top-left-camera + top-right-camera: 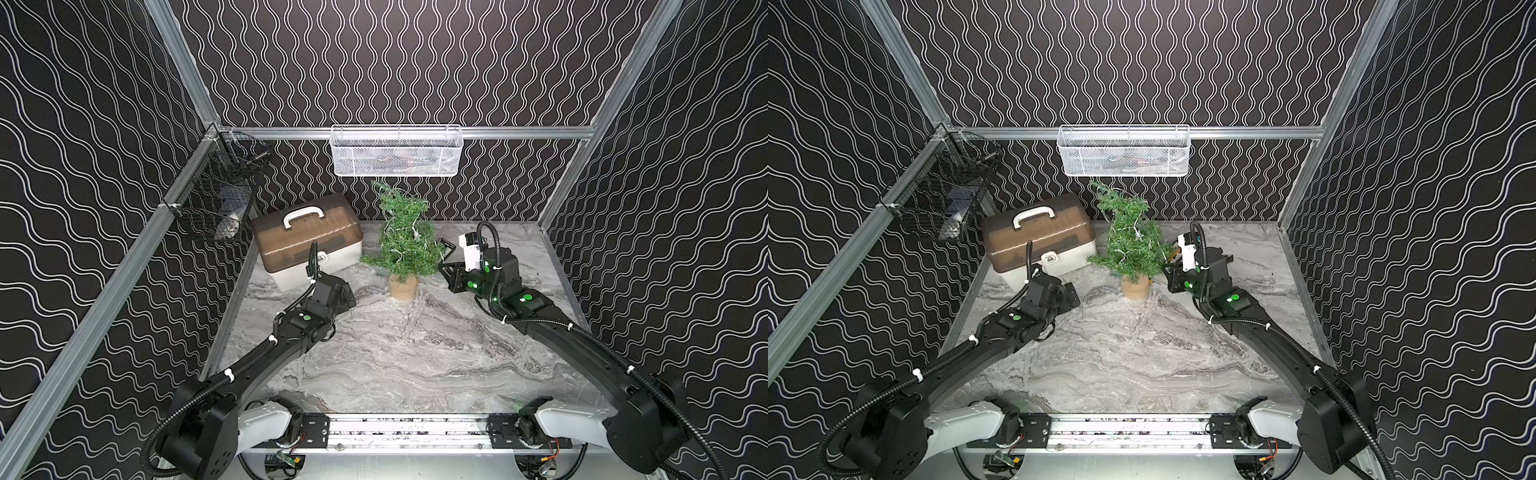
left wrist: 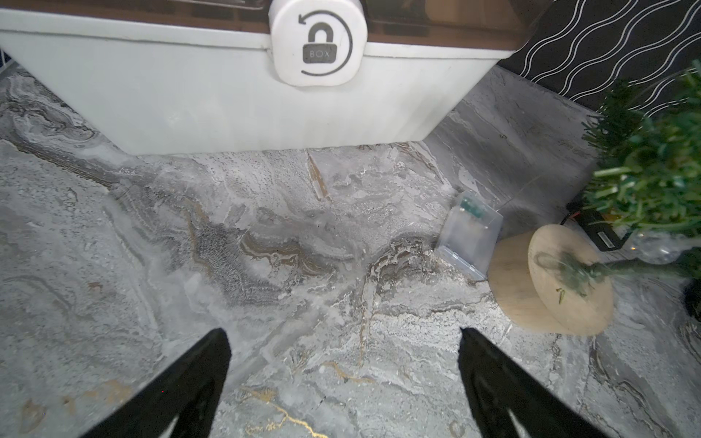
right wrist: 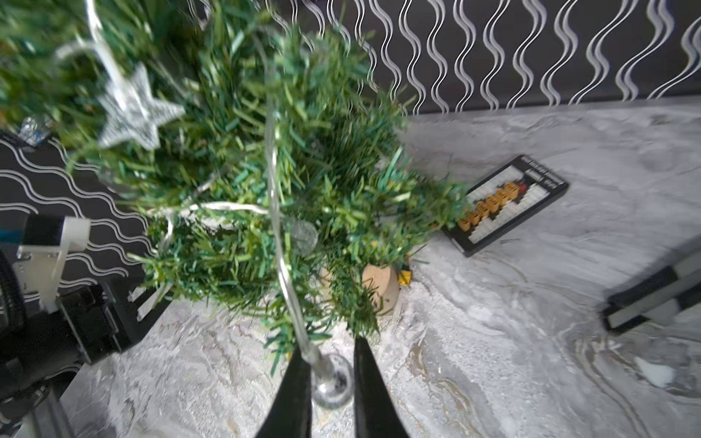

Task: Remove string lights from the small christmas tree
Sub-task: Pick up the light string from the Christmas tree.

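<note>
Barely begun: the lights (image 3: 274, 178) wind through the tree (image 1: 401, 245), which stands upright at the back of the worktop (image 1: 415, 353). The right end effector (image 3: 330, 356) pinches one bulb (image 3: 333, 379) below the branches. The left end effector (image 2: 343, 333) gapes empty. Nearly all the unwinding remains.

Both arms are matt black with blocky joints: the left arm (image 1: 278, 359) at the lower left of a top view, the right arm (image 1: 582, 353) at the lower right. A black ribbed hose (image 1: 249, 359) runs along each, strapped on with white ties (image 1: 227, 376). Round green dots (image 1: 306, 318) mark the joint housings. Glossy white shells (image 1: 266, 415) cover the shoulders, next to black plates (image 1: 316, 430) dotted with screws on a silver rail (image 1: 407, 428) at bottom centre. A white block (image 1: 471, 253) sits on the right wrist. The left claw (image 2: 341, 333) and right claw (image 3: 329, 344) each have flat black fingers (image 2: 182, 386) tapering to narrow tips.
</note>
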`<state>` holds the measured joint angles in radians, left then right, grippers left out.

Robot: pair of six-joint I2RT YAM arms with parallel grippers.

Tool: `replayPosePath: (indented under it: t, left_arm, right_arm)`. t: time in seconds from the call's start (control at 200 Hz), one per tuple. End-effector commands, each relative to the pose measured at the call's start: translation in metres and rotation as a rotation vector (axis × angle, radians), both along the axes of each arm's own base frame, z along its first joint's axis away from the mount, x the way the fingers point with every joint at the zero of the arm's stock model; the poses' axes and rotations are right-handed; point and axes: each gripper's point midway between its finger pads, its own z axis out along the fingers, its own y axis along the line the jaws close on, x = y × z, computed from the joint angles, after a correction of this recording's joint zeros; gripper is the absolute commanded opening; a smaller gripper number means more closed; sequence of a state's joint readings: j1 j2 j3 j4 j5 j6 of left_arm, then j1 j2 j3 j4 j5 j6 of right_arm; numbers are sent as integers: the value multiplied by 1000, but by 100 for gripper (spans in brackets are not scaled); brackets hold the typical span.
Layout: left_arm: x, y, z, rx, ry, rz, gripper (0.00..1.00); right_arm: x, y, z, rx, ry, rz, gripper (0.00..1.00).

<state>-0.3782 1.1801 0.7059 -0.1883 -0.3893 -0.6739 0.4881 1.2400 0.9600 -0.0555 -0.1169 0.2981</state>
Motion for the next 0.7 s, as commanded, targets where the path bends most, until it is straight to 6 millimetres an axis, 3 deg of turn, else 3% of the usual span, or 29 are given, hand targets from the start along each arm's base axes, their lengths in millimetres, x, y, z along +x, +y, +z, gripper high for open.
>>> replayPosePath:
  t: [0.0, 0.21, 0.225, 0.285, 0.681, 0.696]
  left_arm:
    - [0, 1, 4, 1, -11, 4, 97]
    - [0, -1, 13, -8, -18, -2, 97]
    - [0, -1, 14, -10, -21, -2, 97]
    - [-2, 0, 20, -17, -27, -3, 97]
    - [-4, -4, 75, 3, -45, -61, 98]
    - [-4, -4, 77, 7, -46, -63, 98]
  right_arm:
    - [6, -7, 19, -6, -43, -51, 1]
    - [23, -13, 50, 2, -70, -127, 0]
    - [26, -13, 63, 13, -90, -138, 0]
    - [34, -17, 74, 8, -97, -178, 0]
    - [91, -16, 121, 33, -99, -293, 0]
    - [98, -27, 122, 38, -95, -314, 0]
